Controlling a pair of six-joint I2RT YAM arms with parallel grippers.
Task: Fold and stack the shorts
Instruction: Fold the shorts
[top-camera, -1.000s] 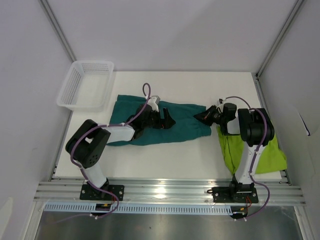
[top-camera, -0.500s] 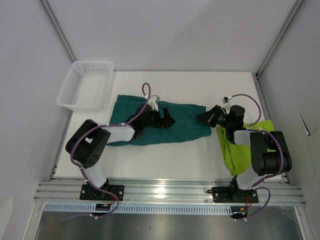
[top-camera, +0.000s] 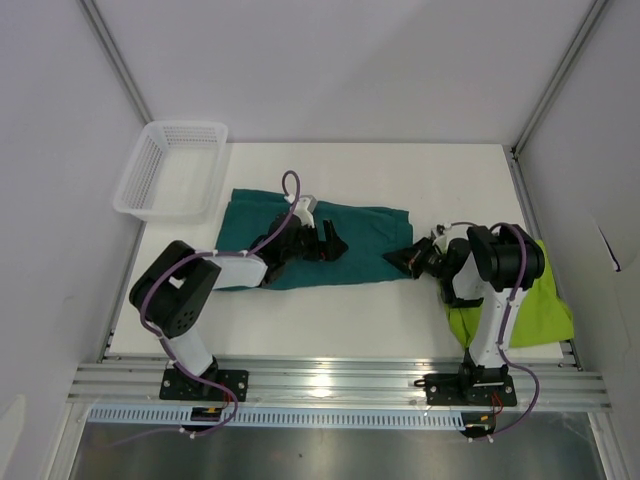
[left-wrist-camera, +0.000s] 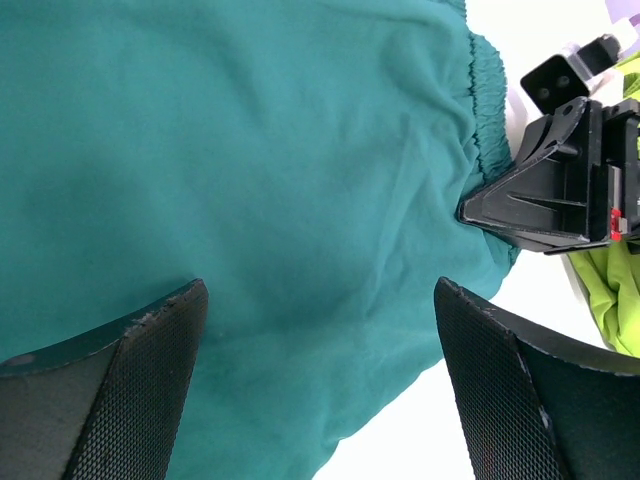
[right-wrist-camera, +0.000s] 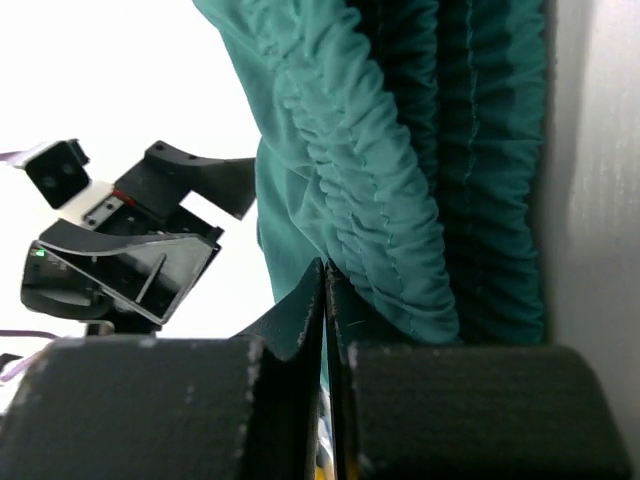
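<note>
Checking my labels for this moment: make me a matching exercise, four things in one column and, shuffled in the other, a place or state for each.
1 left gripper
2 right gripper
3 lime green shorts
4 white basket

A at the far left
B open, over the teal shorts
C lying at the near right
D shut, resting against the teal shorts' waistband edge

Pairs: 1-B, 2-D, 3-C, 4-A

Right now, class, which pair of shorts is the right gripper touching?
The dark teal shorts, touched at their gathered waistband by the right gripper; the lime green shorts lie ungripped.
</note>
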